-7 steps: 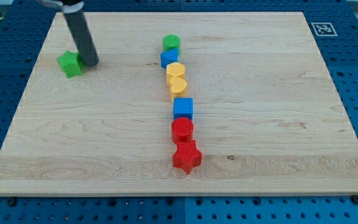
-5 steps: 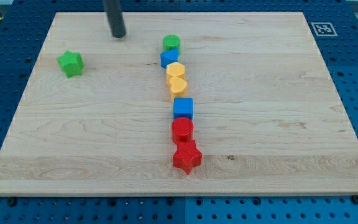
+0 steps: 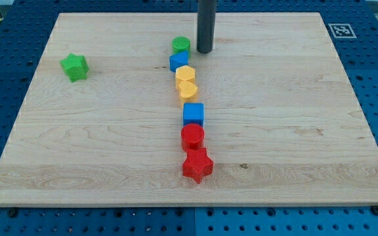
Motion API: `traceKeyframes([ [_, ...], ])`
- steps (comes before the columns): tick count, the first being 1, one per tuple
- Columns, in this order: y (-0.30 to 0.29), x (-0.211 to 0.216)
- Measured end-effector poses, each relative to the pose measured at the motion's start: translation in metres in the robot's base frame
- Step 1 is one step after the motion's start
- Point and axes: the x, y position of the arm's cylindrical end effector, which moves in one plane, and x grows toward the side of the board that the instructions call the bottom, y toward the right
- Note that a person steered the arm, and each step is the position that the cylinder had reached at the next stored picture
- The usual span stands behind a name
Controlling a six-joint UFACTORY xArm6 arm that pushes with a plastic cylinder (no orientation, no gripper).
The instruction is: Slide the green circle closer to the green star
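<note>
Tip set just to the right of the green circle, ready for a leftward push.

My tip (image 3: 205, 51) stands just beside the green circle (image 3: 181, 45), which sits at the top of the block column on the wooden tabletop (image 3: 294, 118), touching the blue block (image 3: 178, 61) below it; the green star (image 3: 75, 67) lies well apart at the view's left. There is no claw, only a bare rod. The circle looks light, rigid and round, likely to slip sideways, so I'd press its right side through the centre.
</note>
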Motion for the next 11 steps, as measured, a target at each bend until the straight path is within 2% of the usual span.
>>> traceKeyframes([
  [2, -0.020, 0.000],
  [4, -0.053, 0.021],
  [11, -0.168, 0.012],
])
